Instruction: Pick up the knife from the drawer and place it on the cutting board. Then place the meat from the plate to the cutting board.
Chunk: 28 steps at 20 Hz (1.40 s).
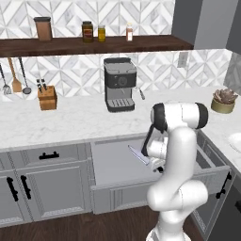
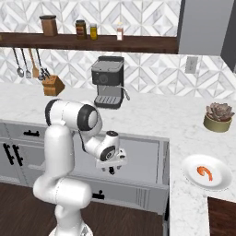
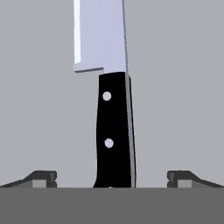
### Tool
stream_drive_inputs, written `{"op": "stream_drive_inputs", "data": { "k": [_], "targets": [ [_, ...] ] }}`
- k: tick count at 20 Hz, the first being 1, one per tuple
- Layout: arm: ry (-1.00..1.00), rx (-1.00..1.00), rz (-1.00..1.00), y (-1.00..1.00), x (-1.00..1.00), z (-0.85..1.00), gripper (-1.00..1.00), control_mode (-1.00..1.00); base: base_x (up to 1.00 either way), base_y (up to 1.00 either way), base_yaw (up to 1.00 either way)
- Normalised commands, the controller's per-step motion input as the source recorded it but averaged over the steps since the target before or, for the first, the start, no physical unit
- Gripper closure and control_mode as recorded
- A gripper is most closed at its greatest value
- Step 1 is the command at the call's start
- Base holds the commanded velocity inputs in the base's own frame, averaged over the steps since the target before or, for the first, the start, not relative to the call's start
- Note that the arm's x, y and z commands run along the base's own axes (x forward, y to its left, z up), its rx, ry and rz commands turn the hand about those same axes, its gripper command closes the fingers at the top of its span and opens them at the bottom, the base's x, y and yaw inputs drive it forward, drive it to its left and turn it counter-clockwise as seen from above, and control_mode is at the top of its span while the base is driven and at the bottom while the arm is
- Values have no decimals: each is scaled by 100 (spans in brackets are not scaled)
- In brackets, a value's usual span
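Black-handled knife (image 3: 114, 131) between spread pincer (image 3: 112, 178) tips

Marble counter (image 1: 70, 120), patterned tile wall (image 1: 155, 19), dark wood floor (image 1: 70, 230)

The white arm (image 2: 64, 152) is folding forward and downward at centre frame, its gripper (image 3: 112, 178) pointing down with jaws standing wide apart.

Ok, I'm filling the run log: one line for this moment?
phase: reaching | hand: open, over knife handle | knife: flat in open drawer | meat: on plate
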Motion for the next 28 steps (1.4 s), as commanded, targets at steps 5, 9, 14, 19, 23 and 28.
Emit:
{"op": "stream_drive_inputs", "data": {
  "k": [5, 9, 14, 19, 23, 28],
  "targets": [
    [0, 0, 2, -3, 21, -53, 100, -100, 0, 0, 0],
    [0, 0, 7, 0, -3, -69, 100, -100, 0, 0, 0],
    [-9, 0, 18, 0, -67, -21, 100, -100, 0, 0, 0],
    [-4, 0, 24, 3, -87, 0, 100, -100, 0, 0, 0],
    [0, 0, 23, 2, -51, 44, 100, -100, 0, 0, 0],
    [0, 0, 28, 1, 1, 100, 100, -100, 0, 0, 0]
  ]
}}
